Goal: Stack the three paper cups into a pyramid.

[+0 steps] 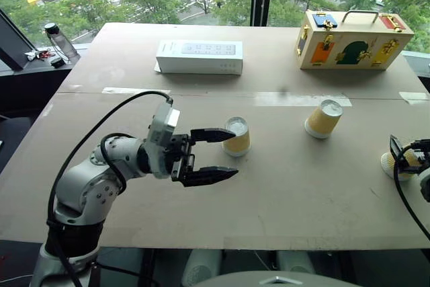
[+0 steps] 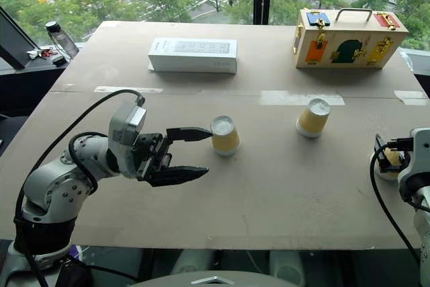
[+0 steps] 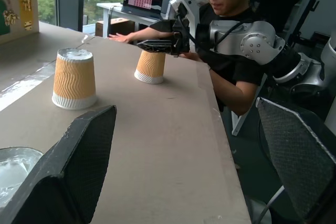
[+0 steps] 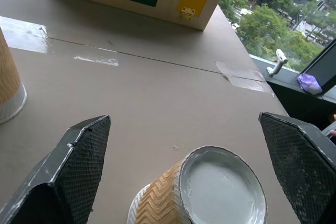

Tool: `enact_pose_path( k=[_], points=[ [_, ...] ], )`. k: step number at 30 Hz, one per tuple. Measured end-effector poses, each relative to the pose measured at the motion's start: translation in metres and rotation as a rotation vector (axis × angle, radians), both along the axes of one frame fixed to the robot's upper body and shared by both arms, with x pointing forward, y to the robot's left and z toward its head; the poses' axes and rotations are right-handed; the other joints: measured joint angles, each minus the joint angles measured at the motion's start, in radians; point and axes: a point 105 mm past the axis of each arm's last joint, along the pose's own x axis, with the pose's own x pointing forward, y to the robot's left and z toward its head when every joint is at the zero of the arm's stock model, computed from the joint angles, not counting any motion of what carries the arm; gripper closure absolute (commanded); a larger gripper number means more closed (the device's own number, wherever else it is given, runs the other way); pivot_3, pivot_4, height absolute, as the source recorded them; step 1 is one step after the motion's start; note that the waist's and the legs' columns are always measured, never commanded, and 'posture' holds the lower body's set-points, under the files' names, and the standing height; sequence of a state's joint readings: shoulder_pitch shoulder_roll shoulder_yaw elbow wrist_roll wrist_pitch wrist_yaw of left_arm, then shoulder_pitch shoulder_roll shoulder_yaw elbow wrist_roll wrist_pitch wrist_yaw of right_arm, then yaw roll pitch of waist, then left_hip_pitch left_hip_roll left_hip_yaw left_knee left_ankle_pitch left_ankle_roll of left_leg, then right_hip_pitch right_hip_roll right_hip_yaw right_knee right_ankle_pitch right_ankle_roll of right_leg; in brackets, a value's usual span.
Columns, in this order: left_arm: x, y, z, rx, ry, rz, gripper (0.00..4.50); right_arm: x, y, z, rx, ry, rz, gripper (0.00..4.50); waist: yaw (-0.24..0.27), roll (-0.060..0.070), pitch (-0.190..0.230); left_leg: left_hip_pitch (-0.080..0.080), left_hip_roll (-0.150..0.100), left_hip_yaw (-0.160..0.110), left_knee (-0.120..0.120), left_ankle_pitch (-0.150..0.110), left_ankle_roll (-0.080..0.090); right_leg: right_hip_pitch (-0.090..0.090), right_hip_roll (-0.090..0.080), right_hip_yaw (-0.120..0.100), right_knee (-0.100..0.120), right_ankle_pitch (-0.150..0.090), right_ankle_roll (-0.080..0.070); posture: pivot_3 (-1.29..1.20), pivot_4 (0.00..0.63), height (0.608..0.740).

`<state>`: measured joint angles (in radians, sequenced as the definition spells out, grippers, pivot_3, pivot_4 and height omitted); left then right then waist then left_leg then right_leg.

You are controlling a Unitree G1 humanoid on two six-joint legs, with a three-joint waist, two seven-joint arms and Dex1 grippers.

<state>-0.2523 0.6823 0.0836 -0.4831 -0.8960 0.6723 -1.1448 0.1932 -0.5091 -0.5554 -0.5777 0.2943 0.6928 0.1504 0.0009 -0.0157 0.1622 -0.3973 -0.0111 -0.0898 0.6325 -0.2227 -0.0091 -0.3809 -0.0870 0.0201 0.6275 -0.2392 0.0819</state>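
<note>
So right now all three paper cups sit upside down and well apart on the worktop (image 1: pixel 282 199), nothing stacked yet. The one that matters is the right-hand cup (image 4: pixel 202 195): in the right wrist view it stands straight ahead of the right gripper (image 4: pixel 184 145), between the two wide-spread jaws, base up, long axis vertical, no contact that I can see. From the head camera that cup (image 1: pixel 396 165) is out at about 3 o'clock near the worktop's right edge, with the right gripper just beside it, so the right arm is clearly the closer one. The middle cup (image 1: pixel 323 119) sits around 1 o'clock, out in the open. The left cup (image 1: pixel 236 136) is near centre, and the left gripper (image 1: pixel 232 156) has its jaws wide too, holding nothing, upper fingertip right by the cup's side. Whether it touches, I can't tell. My guess is the next move is the right jaws closing sideways across that upright cup, so staying centred on it is the whole game.
</note>
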Motion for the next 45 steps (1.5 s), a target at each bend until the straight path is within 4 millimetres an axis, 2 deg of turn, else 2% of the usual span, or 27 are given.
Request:
enact_pose_path(
  k=[8, 11, 14, 17, 19, 20, 22, 24, 26, 28, 29, 36, 45],
  points=[
    [-0.007, -0.009, 0.002, 0.015, -0.011, -0.048, 0.11, -0.004, -0.015, -0.019, 0.135, 0.06, -0.125, 0.0, -0.013, 0.001, 0.001, 0.0, 0.0, 0.0, 0.0, 0.0, 0.0, 0.0, 0.0, 0.001, 0.0, 0.0, 0.0, 0.0, 0.15, 0.74],
    [-0.008, -0.011, -0.001, 0.02, 0.0, -0.062, 0.0, -0.002, -0.012, -0.022, 0.188, 0.06, -0.123, 0.88, -0.014, 0.001, 0.001, 0.0, 0.0, 0.0, 0.0, 0.0, 0.0, 0.0, 0.0, 0.001, 0.0, 0.0, 0.0, 0.0, 0.15, 0.74],
    [-0.008, -0.012, -0.001, 0.02, 0.0, -0.064, 0.0, -0.001, -0.011, -0.022, 0.216, 0.044, -0.122, 2.18, -0.014, 0.002, 0.001, 0.0, 0.0, 0.0, 0.0, 0.0, 0.0, 0.0, 0.0, 0.001, 0.0, 0.0, 0.0, 0.0, 0.15, 0.74],
    [-0.008, -0.011, -0.001, 0.017, -0.009, -0.063, 0.0, -0.003, -0.011, -0.022, 0.22, 0.041, -0.115, 2.28, -0.014, 0.002, 0.001, 0.0, 0.0, 0.0, 0.0, 0.0, 0.0, 0.0, 0.0, 0.001, 0.0, 0.0, 0.0, 0.0, 0.15, 0.74],
    [-0.005, -0.011, -0.003, 0.0, -0.016, -0.028, 0.0, -0.001, -0.004, -0.023, 0.263, 0.022, -0.068, 2.28, -0.014, 0.002, 0.001, 0.0, 0.0, 0.0, 0.0, 0.0, 0.0, 0.0, 0.0, 0.001, 0.0, 0.0, 0.0, 0.0, 0.15, 0.74],
    [-0.003, -0.01, -0.006, -0.015, -0.024, 0.006, 0.0, 0.0, 0.003, -0.021, 0.284, 0.008, -0.018, 2.28, -0.015, 0.004, 0.001, 0.0, 0.0, 0.001, 0.0, 0.0, 0.0, 0.0, 0.0, 0.002, 0.0, 0.0, 0.0, 0.0, 0.15, 0.74],
    [0.005, -0.002, -0.018, -0.033, -0.025, 0.108, 0.0, 0.002, 0.038, -0.009, 0.316, -0.02, 0.194, 2.28, -0.022, 0.006, 0.003, 0.001, 0.001, 0.001, -0.001, 0.0, 0.0, 0.0, 0.001, 0.002, 0.0, 0.0, 0.0, 0.0, 0.15, 0.74],
    [0.011, 0.014, -0.028, -0.044, -0.018, 0.196, 0.0, 0.001, 0.085, 0.005, 0.282, -0.006, 0.466, 2.28, -0.029, 0.006, 0.003, 0.002, 0.003, 0.002, -0.002, 0.0, 0.0, -0.001, 0.002, 0.002, 0.0, 0.0, 0.0, 0.0, 0.15, 0.74],
    [0.015, 0.039, -0.039, -0.05, 0.039, 0.284, 0.0, -0.007, 0.142, 0.012, 0.249, 0.034, 0.767, 2.28, -0.034, 0.006, 0.003, 0.002, 0.004, 0.001, -0.002, 0.0, 0.0, -0.001, 0.003, 0.001, 0.0, 0.0, 0.0, 0.0, 0.15, 0.74],
    [0.016, 0.056, -0.045, -0.042, 0.071, 0.337, 0.0, -0.011, 0.17, 0.011, 0.257, 0.057, 0.901, 2.28, -0.033, 0.004, 0.003, 0.001, 0.004, 0.0, -0.002, 0.0, 0.0, -0.001, 0.003, 0.0, 0.0, -0.001, 0.0, 0.0, 0.15, 0.74],
    [0.013, 0.068, -0.05, -0.025, 0.086, 0.358, 0.0, -0.002, 0.186, 0.009, 0.23, 0.065, 0.959, 2.28, -0.033, 0.003, 0.003, 0.001, 0.004, 0.001, -0.001, 0.0, 0.0, -0.001, 0.002, 0.0, -0.001, 0.0, 0.0, 0.0, 0.15, 0.74],
    [0.004, 0.086, -0.054, 0.0, 0.095, 0.38, 0.0, 0.041, 0.211, -0.005, 0.144, 0.1, 0.991, 2.28, -0.014, 0.002, 0.005, -0.003, 0.002, 0.0, -0.001, 0.0, 0.0, -0.004, 0.001, 0.001, -0.001, 0.0, -0.001, 0.0, 0.15, 0.74],
    [-0.008, 0.096, -0.055, 0.023, 0.067, 0.386, 0.0, 0.051, 0.237, -0.012, 0.038, 0.11, 1.082, 2.28, -0.02, 0.002, 0.004, -0.002, 0.002, 0.001, -0.005, 0.0, 0.0, -0.006, 0.002, 0.001, -0.001, 0.0, -0.001, 0.0, 0.15, 0.74]
  ],
)
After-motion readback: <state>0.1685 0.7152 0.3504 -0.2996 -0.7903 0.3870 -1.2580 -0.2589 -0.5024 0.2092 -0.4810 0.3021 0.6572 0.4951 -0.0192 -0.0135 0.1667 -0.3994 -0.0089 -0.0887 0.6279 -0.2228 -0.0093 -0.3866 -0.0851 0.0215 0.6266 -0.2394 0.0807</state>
